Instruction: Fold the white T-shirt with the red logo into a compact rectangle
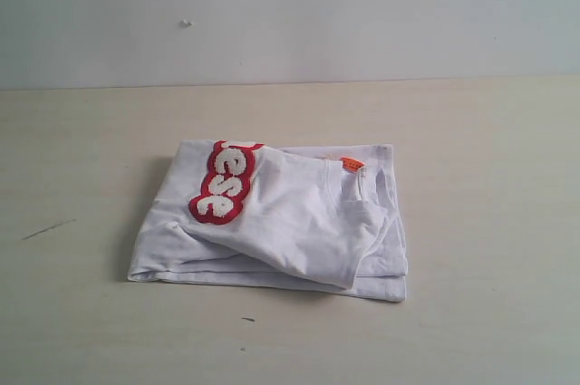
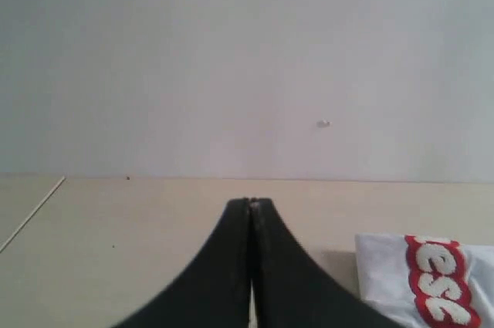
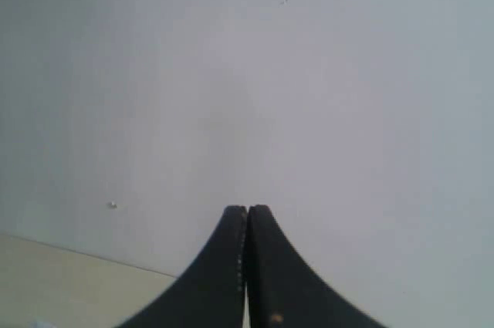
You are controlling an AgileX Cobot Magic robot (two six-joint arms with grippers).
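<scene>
The white T-shirt [image 1: 281, 231] lies folded into a rough rectangle in the middle of the table, its top layer creased and slanted. Part of the red logo [image 1: 223, 184] shows near its far left corner, and the orange neck tag [image 1: 352, 164] sits by the collar at the far right. In the left wrist view a corner of the white T-shirt [image 2: 382, 266] with the red logo [image 2: 437, 288] lies to one side of my left gripper [image 2: 251, 203], which is shut and empty. My right gripper [image 3: 247, 209] is shut, empty, and faces the wall. Neither gripper appears in the exterior view.
The beige table [image 1: 489, 186] runs back to a pale grey wall [image 1: 362, 14]. A dark scratch [image 1: 47, 229] marks the table left of the shirt. A seam line [image 2: 31, 212] crosses the table in the left wrist view.
</scene>
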